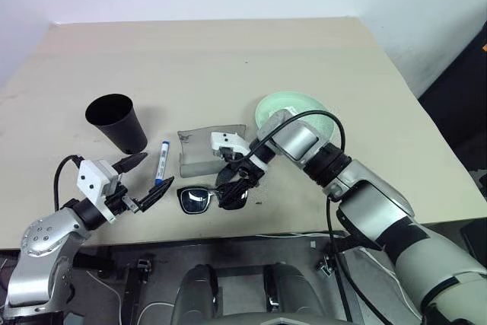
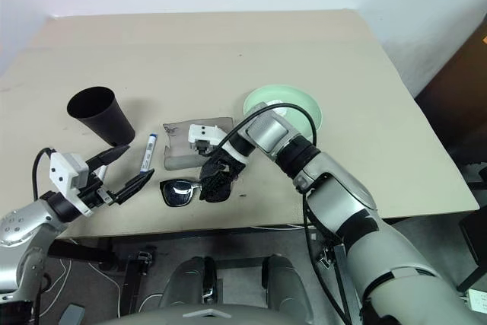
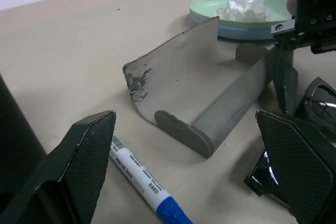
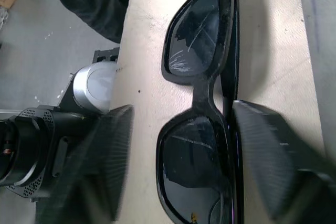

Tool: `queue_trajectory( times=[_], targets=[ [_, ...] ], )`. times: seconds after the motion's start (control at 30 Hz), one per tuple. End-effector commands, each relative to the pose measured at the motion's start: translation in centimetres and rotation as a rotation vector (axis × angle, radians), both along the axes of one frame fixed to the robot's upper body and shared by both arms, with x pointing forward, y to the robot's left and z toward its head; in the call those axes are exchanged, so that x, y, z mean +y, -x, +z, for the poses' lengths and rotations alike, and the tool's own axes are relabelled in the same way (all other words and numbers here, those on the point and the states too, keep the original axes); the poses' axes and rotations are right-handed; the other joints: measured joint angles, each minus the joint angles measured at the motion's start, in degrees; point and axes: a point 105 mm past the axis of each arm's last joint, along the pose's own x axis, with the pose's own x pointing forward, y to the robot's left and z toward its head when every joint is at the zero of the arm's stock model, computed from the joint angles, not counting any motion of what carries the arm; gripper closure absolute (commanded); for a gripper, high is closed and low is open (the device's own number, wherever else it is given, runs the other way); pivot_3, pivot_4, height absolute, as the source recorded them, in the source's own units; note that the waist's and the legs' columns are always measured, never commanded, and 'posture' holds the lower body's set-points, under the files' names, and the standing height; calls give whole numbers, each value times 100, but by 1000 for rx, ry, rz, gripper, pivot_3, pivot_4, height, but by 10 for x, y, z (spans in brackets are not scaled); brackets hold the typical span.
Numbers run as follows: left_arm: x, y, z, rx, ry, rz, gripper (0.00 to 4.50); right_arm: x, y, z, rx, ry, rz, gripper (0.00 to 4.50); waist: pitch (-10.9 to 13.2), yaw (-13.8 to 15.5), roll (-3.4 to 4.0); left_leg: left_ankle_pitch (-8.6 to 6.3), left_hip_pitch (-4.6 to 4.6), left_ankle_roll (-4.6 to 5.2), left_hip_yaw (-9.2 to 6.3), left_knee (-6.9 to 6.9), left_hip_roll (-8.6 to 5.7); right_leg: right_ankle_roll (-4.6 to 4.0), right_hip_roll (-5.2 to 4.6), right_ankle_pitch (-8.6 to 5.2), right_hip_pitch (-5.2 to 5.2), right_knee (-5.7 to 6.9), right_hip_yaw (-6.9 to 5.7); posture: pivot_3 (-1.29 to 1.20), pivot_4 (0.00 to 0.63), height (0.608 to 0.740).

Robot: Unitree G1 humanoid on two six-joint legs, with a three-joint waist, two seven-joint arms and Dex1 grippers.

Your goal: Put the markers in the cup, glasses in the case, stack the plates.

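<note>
Right gripper [image 1: 234, 184] fingers apart, straddling glasses [image 4: 202, 103] lying near surface [image 1: 228, 66] edge, just in front of case [image 3: 205, 103]. Left gripper [image 1: 141, 180] fingers apart, empty. Risk: off-centre closing slides glasses off edge

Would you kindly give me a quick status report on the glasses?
Right gripper straddling the glasses, fingers either side, not clamped. Left gripper open, idle beside the marker. Case open just behind the glasses, nothing blocking.

Left end effector [image 1: 142, 182] spread wide, level; right end effector [image 1: 236, 183] angled down, fingers apart
</note>
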Motion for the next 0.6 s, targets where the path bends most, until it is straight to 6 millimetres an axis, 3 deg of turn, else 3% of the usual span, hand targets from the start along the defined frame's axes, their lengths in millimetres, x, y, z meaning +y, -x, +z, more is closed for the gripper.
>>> queue_trajectory(
  times=[0.03, 0.23, 0.4, 0.6],
  targets=[
    [-3, 0, 5, -36, -6, -10, 0, 6, 0, 3, -35, -4, 22, 2438, 0, 0, 0, 0, -1, 0, 0, 0, 0, 1, 0, 0, -1, 0, 0, 0, 150, 726],
    [-2, 0, -1, -28, -11, -10, 0, 4, -6, 4, -59, -11, 9, 4452, -4, -23, -1, 0, 2, 0, -2, 3, 1, -1, 4, 2, 1, 4, -1, 0, 150, 726],
    [-1, 1, -4, -23, -10, -12, 0, 4, -4, 21, -49, -54, 20, 4481, -4, -33, -1, 0, 6, -3, -3, 4, 4, -19, 2, 12, 2, 6, -6, 0, 150, 726],
    [4, 1, -1, -31, -11, -2, 0, 0, 6, 65, 10, -188, 74, 4481, -3, -34, 0, 1, 0, -3, -3, 8, 4, -24, -3, 15, 0, 2, -6, 0, 150, 726]
  ],
)
